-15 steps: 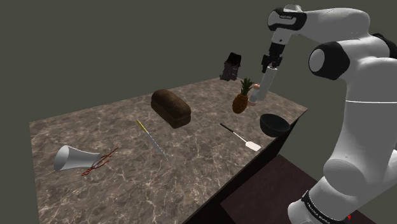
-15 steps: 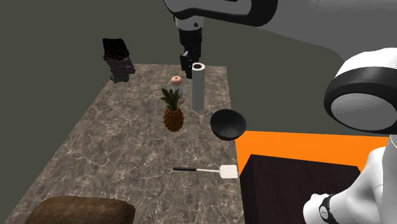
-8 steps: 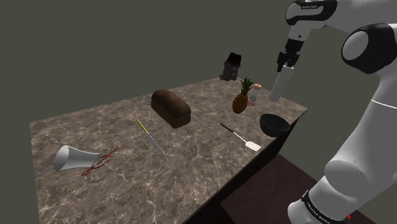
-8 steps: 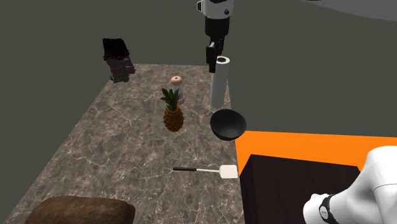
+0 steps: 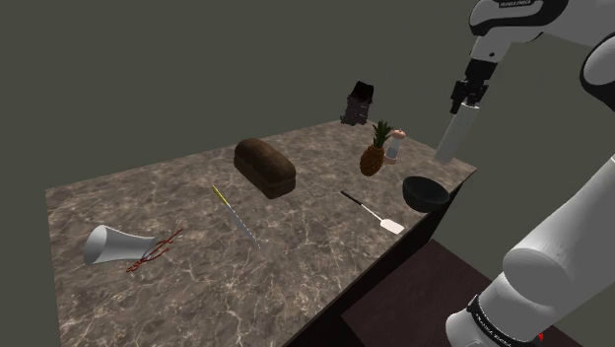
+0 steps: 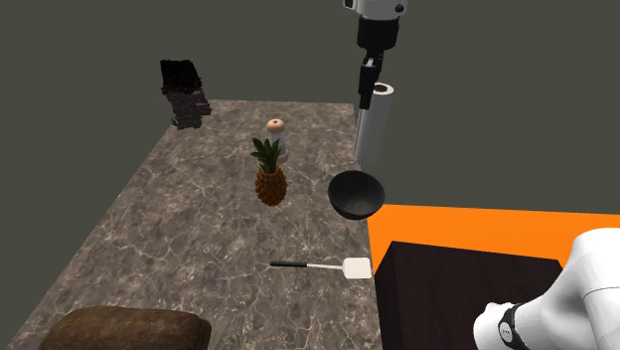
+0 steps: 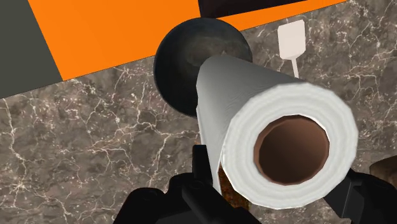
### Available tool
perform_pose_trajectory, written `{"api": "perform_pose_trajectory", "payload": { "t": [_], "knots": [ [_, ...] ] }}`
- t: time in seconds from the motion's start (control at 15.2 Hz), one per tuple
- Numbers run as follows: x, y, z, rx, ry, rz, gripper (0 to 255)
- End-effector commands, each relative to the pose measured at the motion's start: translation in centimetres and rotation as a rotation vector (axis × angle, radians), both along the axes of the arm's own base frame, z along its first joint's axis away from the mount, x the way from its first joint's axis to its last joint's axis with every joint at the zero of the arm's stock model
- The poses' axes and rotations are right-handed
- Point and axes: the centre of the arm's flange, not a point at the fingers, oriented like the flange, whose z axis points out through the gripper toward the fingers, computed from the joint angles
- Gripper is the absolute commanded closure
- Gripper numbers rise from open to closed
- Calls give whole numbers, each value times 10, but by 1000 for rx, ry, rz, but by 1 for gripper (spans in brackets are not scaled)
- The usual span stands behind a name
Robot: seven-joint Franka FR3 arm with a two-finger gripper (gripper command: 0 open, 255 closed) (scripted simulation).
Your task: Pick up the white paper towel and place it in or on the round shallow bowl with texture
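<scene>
I read the pincer [image 5: 467, 99] as clenched on 1 white paper towel roll [image 5: 455, 135], hanging nearly upright in the air just above the dark round bowl [image 5: 426, 193] at the edge of the marble table [image 5: 197, 258].

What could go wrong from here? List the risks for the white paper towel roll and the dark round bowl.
1. The black gripper holds the tall white paper towel roll by its top end alone; it might swing or slip.
2. The round dark shallow bowl sits at the edge of the marbled table; the roll looks longer than the bowl is wide, so it may topple out onto the orange floor.
</scene>
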Motion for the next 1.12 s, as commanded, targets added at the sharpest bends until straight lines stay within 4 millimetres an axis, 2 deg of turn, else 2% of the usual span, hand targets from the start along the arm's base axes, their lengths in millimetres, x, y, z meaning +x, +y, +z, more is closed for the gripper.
{"api": "perform_pose_trajectory", "payload": {
  "t": [0.0, 1.06],
  "knots": [
    [-2, 0, -9, 0, 0, 1, 255],
    [-2, 0, -94, 0, 0, 1, 255]
  ]
}}
